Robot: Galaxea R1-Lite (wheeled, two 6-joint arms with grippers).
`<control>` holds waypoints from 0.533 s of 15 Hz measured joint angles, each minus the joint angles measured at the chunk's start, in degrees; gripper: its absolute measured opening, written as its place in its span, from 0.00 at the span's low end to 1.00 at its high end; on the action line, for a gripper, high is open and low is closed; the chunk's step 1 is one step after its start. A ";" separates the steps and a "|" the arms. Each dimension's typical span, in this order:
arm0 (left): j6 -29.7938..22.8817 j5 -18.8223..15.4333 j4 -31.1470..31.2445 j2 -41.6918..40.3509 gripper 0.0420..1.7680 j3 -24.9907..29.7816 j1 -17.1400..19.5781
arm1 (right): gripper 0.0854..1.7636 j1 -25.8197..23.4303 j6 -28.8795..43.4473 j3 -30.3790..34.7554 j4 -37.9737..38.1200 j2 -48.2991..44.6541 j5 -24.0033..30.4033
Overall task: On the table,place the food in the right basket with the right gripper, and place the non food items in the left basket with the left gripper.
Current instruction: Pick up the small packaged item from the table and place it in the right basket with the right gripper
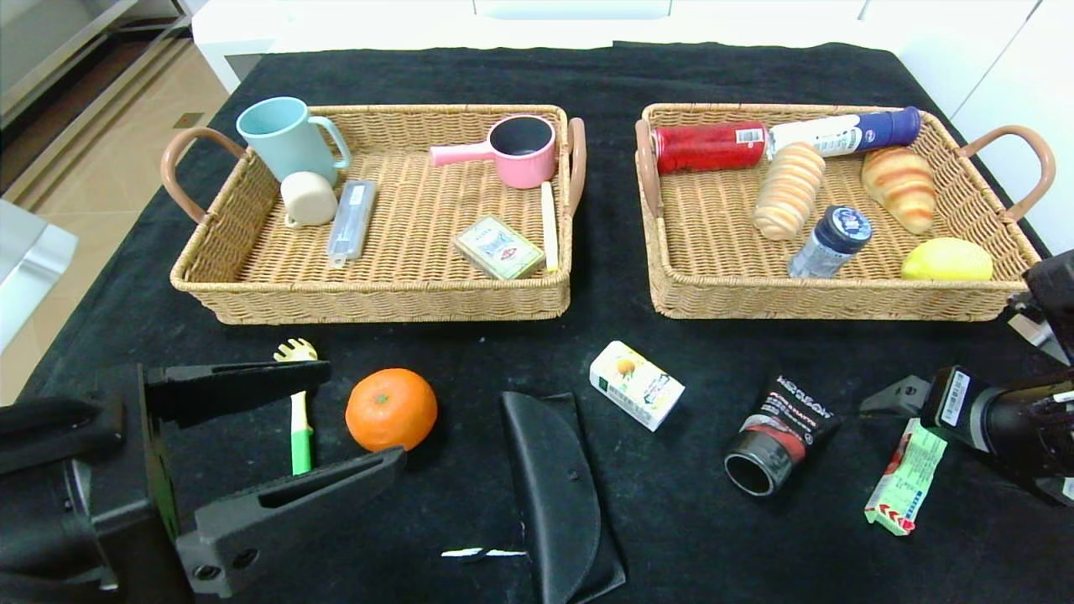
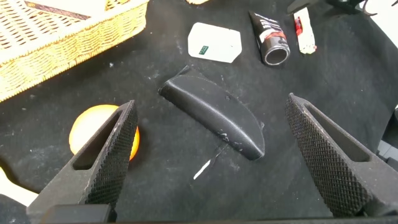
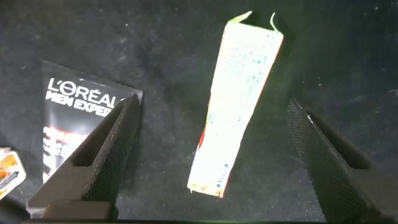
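Left hand [image 1: 357,415]: black two-finger claw on a bulky black arm, well above the counter at the near left; jaws spread wide, holding nothing.
Between its jaws: the head view shows the pasta fork with yellow head and green handle [image 1: 299,403] lying flat there, with the round orange fruit [image 1: 391,408] just past the jaw tips.
Left wrist view: the orange fruit [image 2: 93,127] sits behind one jaw; the black half-round soft case [image 2: 214,116] lies in the gap between the jaws, farther off.
Right hand [image 3: 211,155]: black claw on a thick black arm at the near right edge; jaws wide apart and empty, straddling the long green-white packet with red end [image 3: 237,106].
Packet: flat on the counter [image 1: 470,512], well right of the soft case [image 1: 554,491].
Black tube with red band [image 1: 779,434]: lying between the soft case and the packet, open end toward the robot.
Small white juice carton with orange picture [image 1: 636,384]: just right of the soft case's far end.
White tear in the cloth [image 1: 484,552]: touching the soft case's left edge.
Left tan wicker tray [image 1: 377,298]: beyond the soft case to the left; holds a pale blue mug, pink pot and other small items.
Right tan wicker tray [image 1: 831,300]: beyond the soft case to the right; holds a red can, bread rolls, a lemon and bottles.
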 joint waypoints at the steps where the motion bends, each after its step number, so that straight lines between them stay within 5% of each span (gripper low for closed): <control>1: 0.01 0.00 0.00 0.02 0.97 0.02 -0.45 | 0.97 0.00 0.18 0.04 -0.02 0.32 0.00; 8: 0.00 0.05 -0.02 0.11 0.97 0.02 0.00 | 0.97 0.43 0.40 0.17 -0.02 2.01 -0.04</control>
